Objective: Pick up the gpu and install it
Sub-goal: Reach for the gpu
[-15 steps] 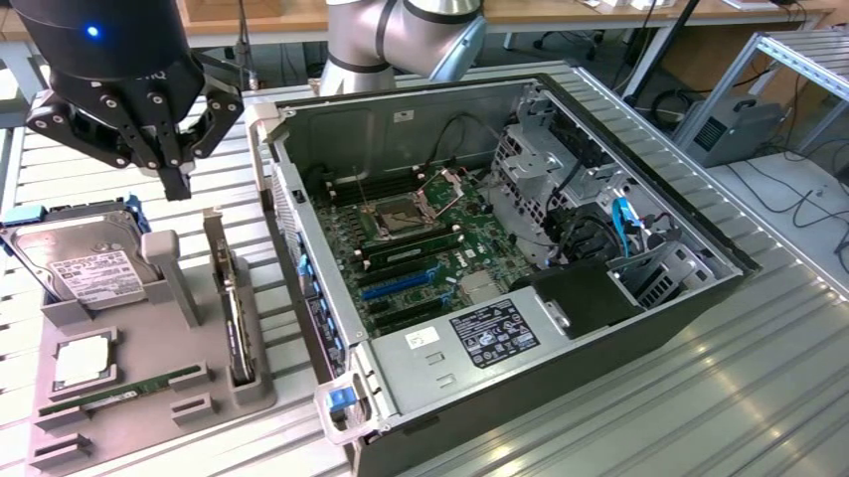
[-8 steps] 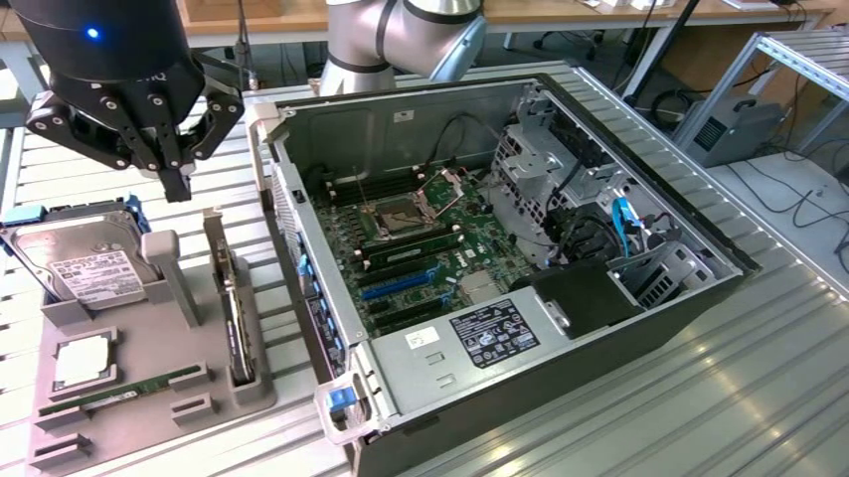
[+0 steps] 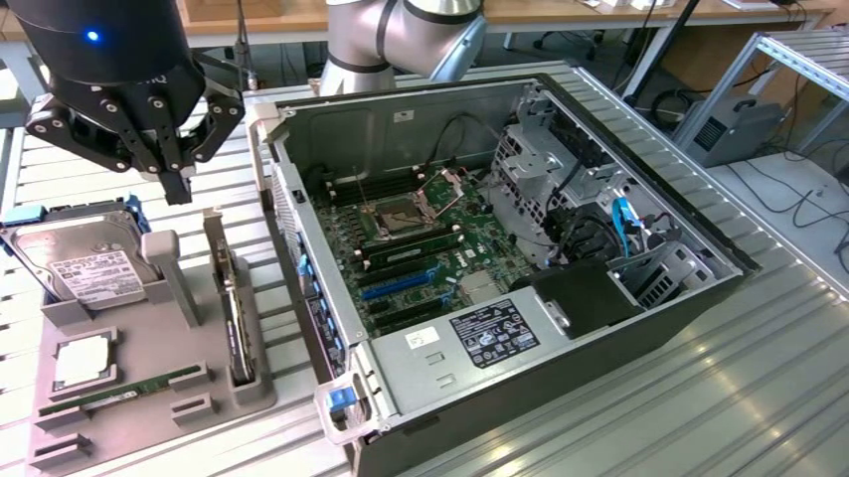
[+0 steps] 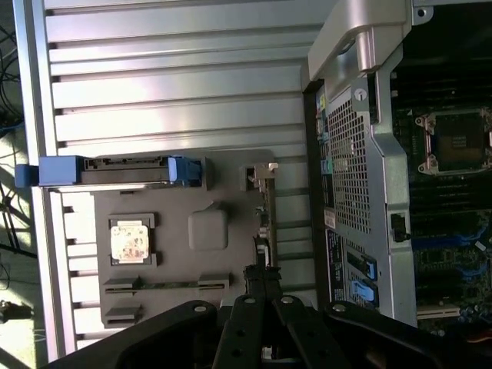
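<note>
- Gripper, black with two slim fingers, hangs in the upper left of the exterior view. It is above the far end of a grey plastic parts tray.
- Its jaws look pressed together with nothing between them, though the angle is poor. In the wrist view the gripper shows its fingers meeting in one dark tip.
- The gpu, a thin flat card with a long silver end bracket, stands on edge in a slot on the tray's side toward the exterior view's right. The gripper touches nothing.
- In the wrist view the gpu shows edge-on, beside the tray edge nearest the case.
- A silver boxy hard drive with a white label leans at the left of the exterior view.
- A square silver processor chip and a narrow green memory stick lie lower left.
- An open grey metal computer case lies at the centre on a slatted metal table, its green motherboard exposed.
</note>
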